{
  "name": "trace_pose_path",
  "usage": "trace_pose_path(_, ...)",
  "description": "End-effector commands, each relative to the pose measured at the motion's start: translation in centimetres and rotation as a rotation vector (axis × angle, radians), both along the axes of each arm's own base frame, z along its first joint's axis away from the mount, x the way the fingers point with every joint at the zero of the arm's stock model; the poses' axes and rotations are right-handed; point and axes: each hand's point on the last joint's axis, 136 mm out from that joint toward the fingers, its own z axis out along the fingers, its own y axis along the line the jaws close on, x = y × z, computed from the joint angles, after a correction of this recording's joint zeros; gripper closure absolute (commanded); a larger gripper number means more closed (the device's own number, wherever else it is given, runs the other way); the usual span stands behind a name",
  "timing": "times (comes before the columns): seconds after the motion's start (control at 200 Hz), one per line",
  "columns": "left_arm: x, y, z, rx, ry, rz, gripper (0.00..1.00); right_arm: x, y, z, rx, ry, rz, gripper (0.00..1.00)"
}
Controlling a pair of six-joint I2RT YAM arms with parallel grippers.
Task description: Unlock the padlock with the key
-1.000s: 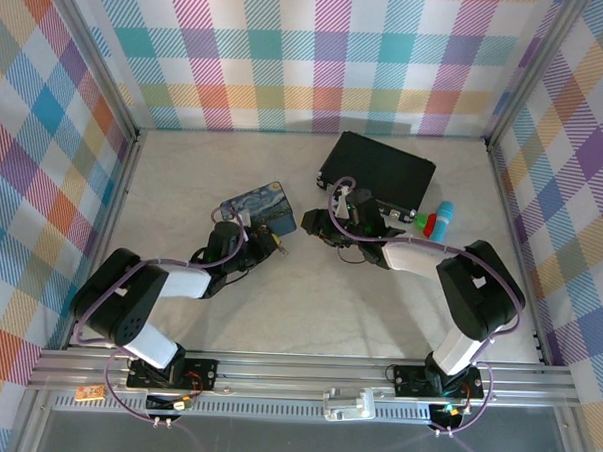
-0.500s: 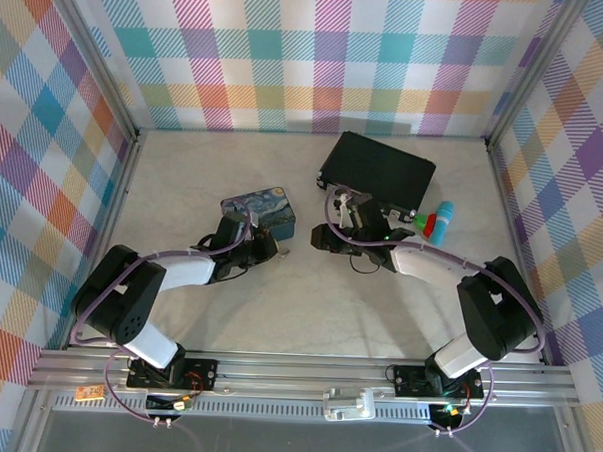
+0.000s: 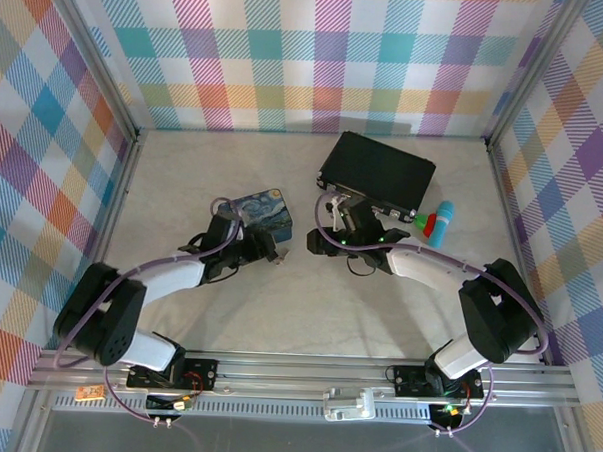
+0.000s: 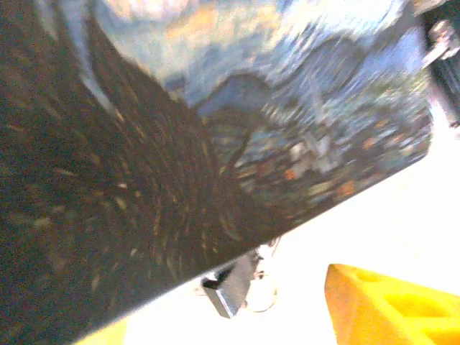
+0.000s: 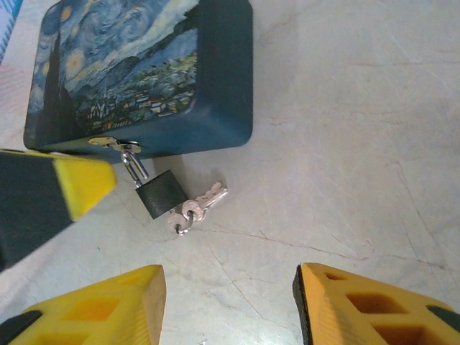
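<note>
The small dark-bodied padlock (image 5: pixel 162 192) hangs by its silvery shackle from the hasp of the blue starry-night tin (image 5: pixel 144 79) and lies on the table. The key (image 5: pixel 208 198), on a small ring, lies against the padlock's lower corner; whether it sits in the lock I cannot tell. My left gripper (image 4: pixel 230 327) is open to the left of the padlock (image 4: pixel 233 287), its yellow fingers (image 5: pixel 75 183) apart from it. My right gripper (image 5: pixel 230 309) is open and empty, hovering a short way to the right of the padlock. In the top view the left gripper (image 3: pixel 267 250) and the right gripper (image 3: pixel 316 242) face each other by the tin (image 3: pixel 262 209).
A black case (image 3: pixel 376 169) lies behind the right gripper, with a red, green and blue toy (image 3: pixel 437 222) to its right. Plaid walls close in the table (image 3: pixel 184 161) at the back and both sides.
My left gripper has gone from shut to open beside the tin. The right gripper has shifted slightly toward the near side.
</note>
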Motion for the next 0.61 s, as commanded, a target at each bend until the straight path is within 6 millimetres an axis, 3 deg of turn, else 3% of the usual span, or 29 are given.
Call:
trace_pose_path(0.0, -0.6, 2.1, 0.7, 0.034, -0.012, 0.067, 0.25, -0.1, 1.2, 1.6, -0.001, -0.058, 0.062, 0.48)
trace_pose_path(0.13, -0.4, 3.6, 0.9, 0.065, -0.028, 0.114, 0.23, -1.1, 3.0, 1.6, -0.025, -0.086, 0.146, 0.48)
trace_pose_path(0.24, 0.8, 4.6, 1.0, 0.087, -0.061, 0.138, 0.22, -1.6, 4.0, 1.3, -0.032, -0.077, 0.173, 0.48)
trace_pose_path(0.47, 5.4, 5.7, 3.2, 0.096, -0.154, 0.142, 0.22, -1.8, 4.3, 1.5, -0.014, -0.071, 0.175, 0.47)
trace_pose_path(0.6, 5.8, 5.3, 4.8, 0.094, -0.179, 0.114, 0.22, -2.1, 4.1, 1.2, -0.022, -0.073, 0.188, 0.47)
